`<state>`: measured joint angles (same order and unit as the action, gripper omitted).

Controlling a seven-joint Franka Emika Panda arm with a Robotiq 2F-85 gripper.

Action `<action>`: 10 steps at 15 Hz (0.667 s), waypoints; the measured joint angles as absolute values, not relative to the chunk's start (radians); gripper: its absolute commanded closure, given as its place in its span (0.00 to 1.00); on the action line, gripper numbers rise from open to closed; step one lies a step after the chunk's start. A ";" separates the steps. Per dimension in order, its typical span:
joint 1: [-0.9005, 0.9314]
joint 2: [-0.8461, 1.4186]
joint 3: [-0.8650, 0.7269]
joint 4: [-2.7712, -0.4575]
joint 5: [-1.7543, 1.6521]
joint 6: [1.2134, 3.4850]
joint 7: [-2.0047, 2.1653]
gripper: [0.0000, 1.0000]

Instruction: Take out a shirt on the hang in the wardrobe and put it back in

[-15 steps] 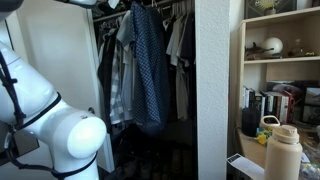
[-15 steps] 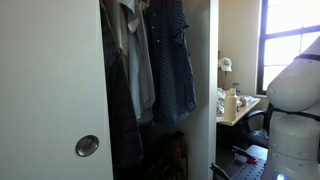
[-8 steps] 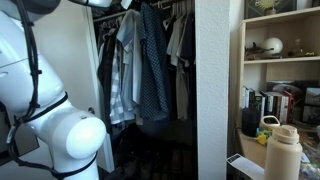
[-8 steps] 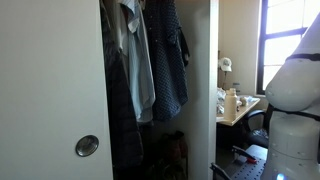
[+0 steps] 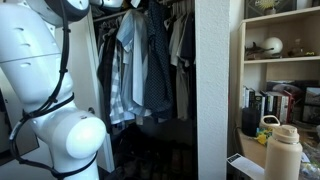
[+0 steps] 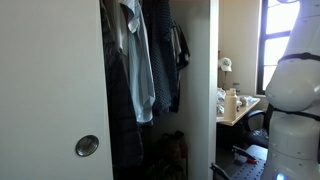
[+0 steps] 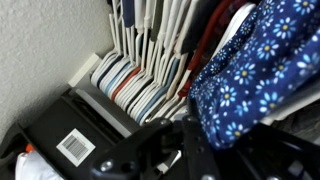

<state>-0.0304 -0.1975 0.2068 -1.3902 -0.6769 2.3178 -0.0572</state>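
Observation:
The dusty-blue patterned shirt [image 5: 155,70] hangs among other shirts inside the wardrobe [image 5: 212,90], and shows in both exterior views [image 6: 166,60]. In the wrist view its flowered cloth [image 7: 255,65] fills the right side, right against my dark gripper [image 7: 186,150]. The gripper appears shut on the shirt at its top, by the hanger. In an exterior view my arm reaches up to the rail at the top edge [image 5: 133,5], where the gripper itself is mostly cut off.
A pale plaid shirt [image 5: 122,90] and grey shirts hang beside it. Several white hangers [image 7: 150,50] crowd the rail. A black box with a barcode label [image 7: 70,140] is nearby. Also in view are a white bookshelf [image 5: 280,60], a tan bottle [image 5: 282,150], and a sliding door with a round handle [image 6: 87,146].
The blue shirt has swung from facing outward in front of the wardrobe to deeper inside among the other shirts. My arm has moved up and in toward the rail.

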 measured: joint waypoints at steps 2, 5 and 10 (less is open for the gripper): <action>-0.027 -0.159 0.207 -1.342 -0.695 2.318 -0.057 0.99; -0.020 -0.111 0.203 -1.288 -0.707 2.318 -0.057 0.99; -0.018 -0.053 0.204 -1.233 -0.707 2.308 -0.057 0.99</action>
<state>-0.0181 -0.0529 0.2039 -1.2335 -0.7074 2.3083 -0.0572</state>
